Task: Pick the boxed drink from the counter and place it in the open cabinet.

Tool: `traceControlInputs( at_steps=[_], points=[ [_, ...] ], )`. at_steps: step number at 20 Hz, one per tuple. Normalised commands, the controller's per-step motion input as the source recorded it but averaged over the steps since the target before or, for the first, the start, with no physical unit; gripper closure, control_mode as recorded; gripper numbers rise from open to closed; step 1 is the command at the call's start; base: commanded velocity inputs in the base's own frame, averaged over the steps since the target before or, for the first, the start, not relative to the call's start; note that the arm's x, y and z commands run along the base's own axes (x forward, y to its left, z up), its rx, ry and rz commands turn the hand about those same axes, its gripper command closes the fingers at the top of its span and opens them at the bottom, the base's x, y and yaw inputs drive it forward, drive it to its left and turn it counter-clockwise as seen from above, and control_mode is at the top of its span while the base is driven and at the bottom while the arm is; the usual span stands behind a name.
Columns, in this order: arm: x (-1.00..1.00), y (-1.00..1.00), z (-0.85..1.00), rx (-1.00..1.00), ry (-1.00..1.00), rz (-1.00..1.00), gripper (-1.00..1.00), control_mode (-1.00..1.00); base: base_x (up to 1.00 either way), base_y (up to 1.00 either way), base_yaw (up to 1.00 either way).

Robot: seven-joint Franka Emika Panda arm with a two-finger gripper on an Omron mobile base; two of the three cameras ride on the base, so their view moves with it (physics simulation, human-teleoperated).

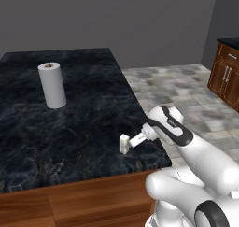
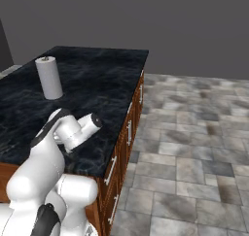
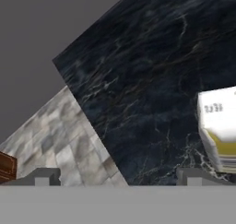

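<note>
The small white-cream rectangular boxed drink (image 1: 124, 144) stands upright near the front right edge of the black veined stone counter (image 1: 70, 123); shift the open 2-finger gripper (image 3: 117, 174) sideways until the carton sits between both fingers, then close.

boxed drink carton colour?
The small rectangular boxed drink carton is white-cream with a yellow band; hand view shows it best.
</note>
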Motion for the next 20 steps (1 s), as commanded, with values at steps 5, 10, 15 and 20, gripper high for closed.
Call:
traceControlInputs(
  at_steps=[5, 10, 15, 20],
  points=[
    [0.0, 0.01, -0.05, -0.02, 0.0, -0.07, -1.0, -1.0, 0.0, 0.0, 0.0],
    [0.0, 0.0, 0.0, -0.05, 0.0, 0.0, -1.0, -1.0, 0.0, 0.0, 0.0],
    [0.0, 0.0, 0.0, -0.02, 0.0, 0.0, -1.0, -1.0, 0.0, 0.0, 0.0],
    [-0.11, -0.06, 0.0, 0.0, 0.0, 0.0, -1.0, -1.0, 0.0, 0.0, 0.0]
  ],
)
